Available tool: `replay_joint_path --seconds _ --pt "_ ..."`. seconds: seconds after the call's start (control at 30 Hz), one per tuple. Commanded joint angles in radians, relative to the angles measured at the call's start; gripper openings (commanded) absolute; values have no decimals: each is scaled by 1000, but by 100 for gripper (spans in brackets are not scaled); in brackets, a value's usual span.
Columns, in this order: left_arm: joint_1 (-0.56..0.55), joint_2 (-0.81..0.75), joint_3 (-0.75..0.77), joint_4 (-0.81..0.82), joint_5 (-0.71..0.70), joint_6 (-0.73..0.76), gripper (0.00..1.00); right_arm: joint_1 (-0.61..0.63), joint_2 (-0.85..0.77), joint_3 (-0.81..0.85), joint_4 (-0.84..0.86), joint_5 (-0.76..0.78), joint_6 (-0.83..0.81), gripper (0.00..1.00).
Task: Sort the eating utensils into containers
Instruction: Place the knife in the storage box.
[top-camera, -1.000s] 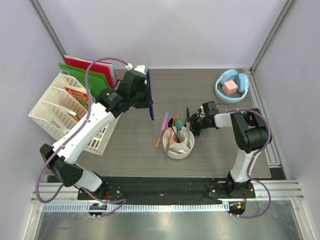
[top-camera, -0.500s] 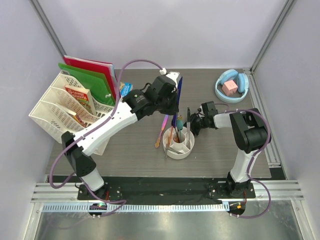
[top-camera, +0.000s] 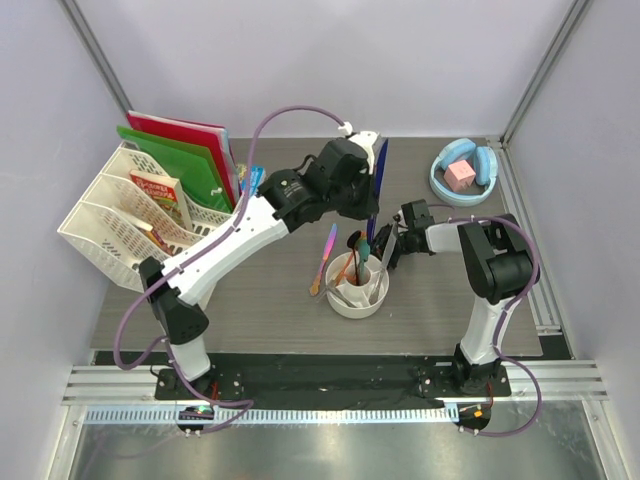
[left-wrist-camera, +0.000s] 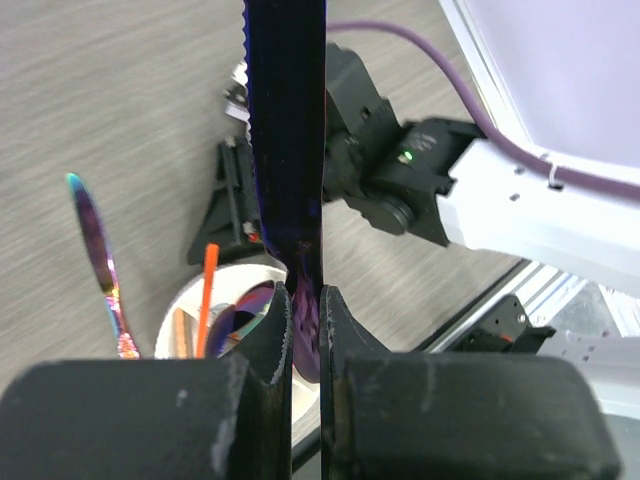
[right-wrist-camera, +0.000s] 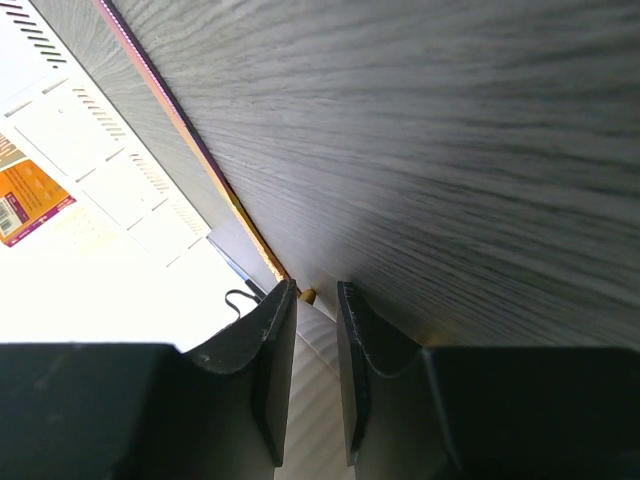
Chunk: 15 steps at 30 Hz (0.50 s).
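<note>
1. The left gripper (left-wrist-camera: 305, 320) was closed flat on the knife (left-wrist-camera: 285, 130), which hung near-upright beside the cup (top-camera: 350, 310).
2. The right gripper (top-camera: 392, 243) sat at the cup's rim with its jaws slightly apart; a grip could not be confirmed.
3. The knife appeared light, stiff and slick, so a flat-side pinch suited it.
4. Standing pieces crowded the cup, leaving narrow entry room.

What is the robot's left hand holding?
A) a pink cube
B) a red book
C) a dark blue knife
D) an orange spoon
C: in the left wrist view, the left hand is shut on the dark blue knife, whose blade sticks out from between its fingers.
</note>
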Motion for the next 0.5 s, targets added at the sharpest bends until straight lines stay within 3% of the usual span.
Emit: replay_joint_path --seconds 0.0,0.27,0.47 --pt "-38 24 13 42 35 20 0 -18 45 2 -93 47 -13 29" --pt "-94 -2 -91 94 50 53 0 -56 34 2 -129 35 -44 30" --pt "-138 -48 -253 198 47 89 0 -70 19 3 -152 26 -64 29"
